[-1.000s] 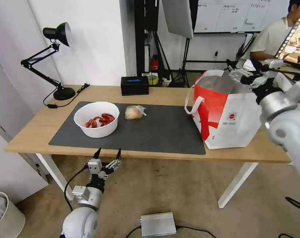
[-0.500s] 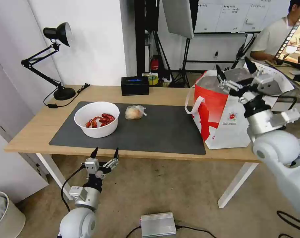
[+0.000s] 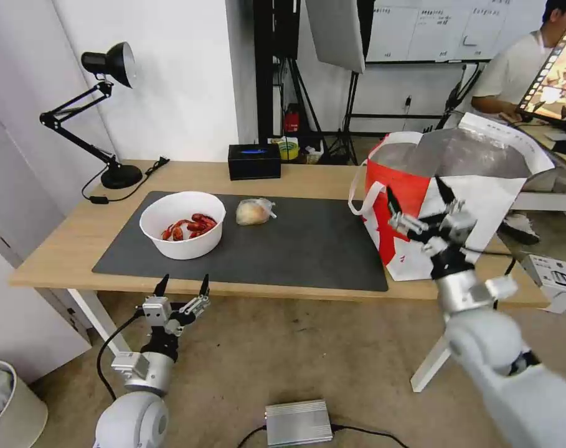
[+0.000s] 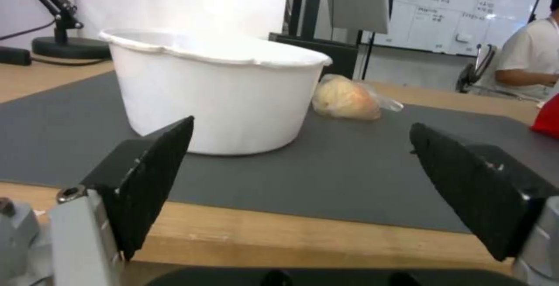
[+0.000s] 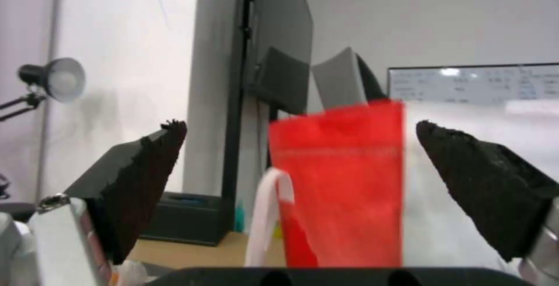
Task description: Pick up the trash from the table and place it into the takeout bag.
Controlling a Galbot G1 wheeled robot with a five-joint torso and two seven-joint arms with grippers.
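Note:
A white round bowl with red crayfish stands on the dark mat of the light-wood table; the bowl looms close in the left wrist view. Beside it lies a small clear bag with a tan lump. The white-and-red takeout bag stands open at the table's right end. My left gripper is open below the front edge, in front of the bowl. My right gripper is open, in front of the takeout bag's near side.
A black desk lamp stands at the back left and a black tissue box at the back middle. A grey metal box and cables lie on the floor. A bin is at the lower left.
My right arm has come down from above the takeout bag's opening to in front of the bag. The left gripper has risen slightly and shifted left.

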